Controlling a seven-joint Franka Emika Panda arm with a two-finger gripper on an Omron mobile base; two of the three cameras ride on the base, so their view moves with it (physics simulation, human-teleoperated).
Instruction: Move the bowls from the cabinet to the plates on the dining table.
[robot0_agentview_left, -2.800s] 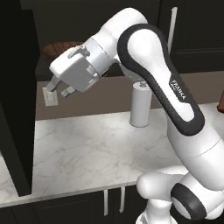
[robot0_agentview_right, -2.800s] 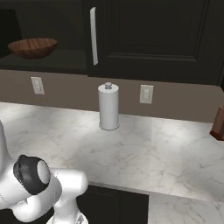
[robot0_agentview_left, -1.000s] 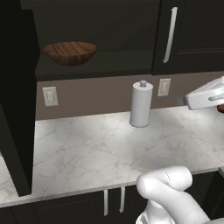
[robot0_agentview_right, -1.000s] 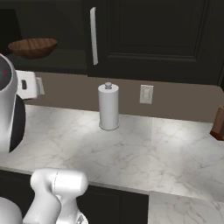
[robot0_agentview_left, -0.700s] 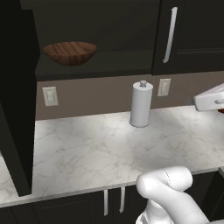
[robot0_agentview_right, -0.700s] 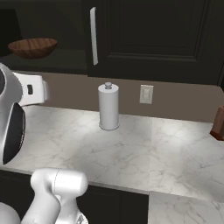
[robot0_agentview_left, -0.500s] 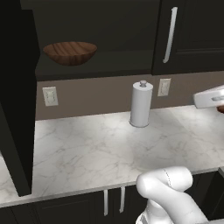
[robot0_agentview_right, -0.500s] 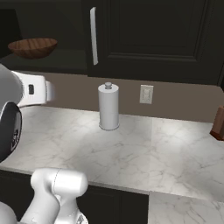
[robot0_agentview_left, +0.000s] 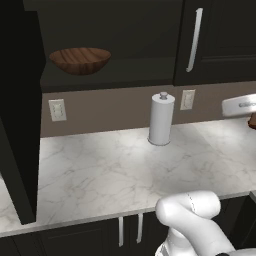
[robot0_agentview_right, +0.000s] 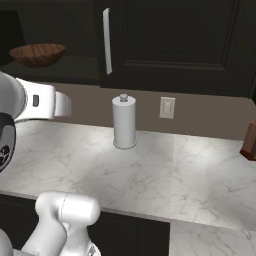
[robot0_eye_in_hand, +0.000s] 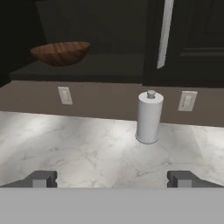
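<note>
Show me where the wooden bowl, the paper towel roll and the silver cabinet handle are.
wooden bowl (robot0_agentview_left: 80, 60): left base view, outer wall.
paper towel roll (robot0_agentview_right: 124, 122): right base view, middle of its side.
silver cabinet handle (robot0_eye_in_hand: 164, 30): hand view, middle of the bar.

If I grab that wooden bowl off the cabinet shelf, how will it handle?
The wooden bowl looks rigid, so it probably won't flex. Its wide, shallow shape and rounded underside suggest it may rock if nudged. The smooth sloping wall could slip from the open gripper; a rim pinch seems safer.

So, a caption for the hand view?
Open hand faces the wooden bowl in the open cabinet, paper towel roll on the counter.
</note>
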